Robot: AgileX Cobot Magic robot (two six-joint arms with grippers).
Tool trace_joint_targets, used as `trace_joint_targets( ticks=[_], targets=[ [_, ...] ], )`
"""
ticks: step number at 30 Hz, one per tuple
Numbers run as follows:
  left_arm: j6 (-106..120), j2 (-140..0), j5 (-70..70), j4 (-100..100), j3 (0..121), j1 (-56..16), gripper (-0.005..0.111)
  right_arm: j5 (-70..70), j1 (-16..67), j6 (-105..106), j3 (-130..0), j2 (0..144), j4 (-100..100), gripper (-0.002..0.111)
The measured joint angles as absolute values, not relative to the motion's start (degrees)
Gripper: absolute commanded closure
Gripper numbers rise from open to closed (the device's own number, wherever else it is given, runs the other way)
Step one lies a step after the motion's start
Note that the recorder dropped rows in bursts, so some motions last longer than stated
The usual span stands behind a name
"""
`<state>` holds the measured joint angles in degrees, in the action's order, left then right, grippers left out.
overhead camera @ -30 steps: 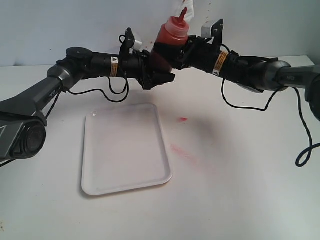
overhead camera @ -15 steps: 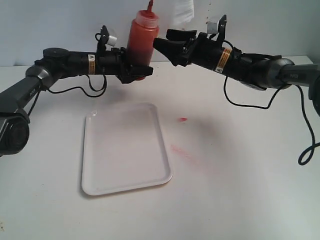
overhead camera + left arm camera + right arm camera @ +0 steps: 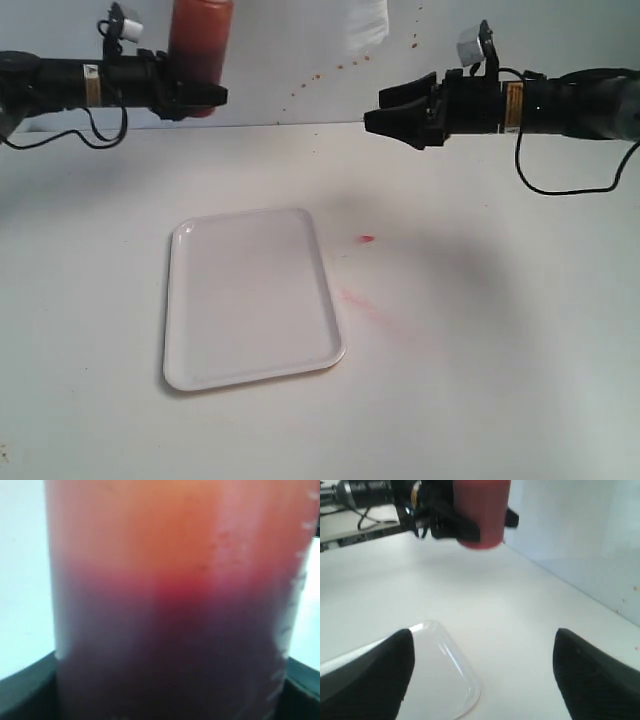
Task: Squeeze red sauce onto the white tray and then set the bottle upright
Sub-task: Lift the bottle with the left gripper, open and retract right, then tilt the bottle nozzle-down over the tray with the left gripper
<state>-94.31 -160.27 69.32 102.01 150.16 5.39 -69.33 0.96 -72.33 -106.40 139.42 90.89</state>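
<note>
My left gripper [image 3: 190, 97] is shut on the bottle [image 3: 200, 45], holding it upright high at the back left, above the table; its nozzle is cut off by the frame top. The bottle [image 3: 170, 605] fills the left wrist view, pale red above and dark red below. In the right wrist view the bottle [image 3: 481, 510] hangs in the left gripper's grasp. My right gripper [image 3: 385, 118] is open and empty at the back right, apart from the bottle. The white tray [image 3: 250, 296] lies flat on the table with no sauce visible on it; its corner [image 3: 455, 680] shows between my right fingers [image 3: 380, 675].
A small red sauce blob [image 3: 366, 238] and a pale pink smear [image 3: 365, 305] mark the table right of the tray. The back wall carries reddish specks [image 3: 320, 75] and a white hanging item [image 3: 365, 25].
The right gripper let go of the bottle and drew back to the right. The left arm carried the bottle left and upward, turning it from tilted to upright.
</note>
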Motion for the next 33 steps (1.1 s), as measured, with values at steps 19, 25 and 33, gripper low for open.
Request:
trace_joint_targets(
  ticks=[19,25,33],
  targets=[
    [-98.35,-152.00,70.09,102.01,147.77,9.57,0.107,-69.42,-1.11,-79.78,-106.40,138.58,99.93,0.105],
    [-97.26,-152.00,70.44,102.01,147.77,10.55,0.107,-69.42,-1.11,-83.00,-106.40,138.58,99.93,0.108],
    [-89.28,-151.88,70.43,102.01,146.26,14.77,0.107,-69.42,-1.11,-84.11,-106.40,138.58,97.07,0.108]
  ],
)
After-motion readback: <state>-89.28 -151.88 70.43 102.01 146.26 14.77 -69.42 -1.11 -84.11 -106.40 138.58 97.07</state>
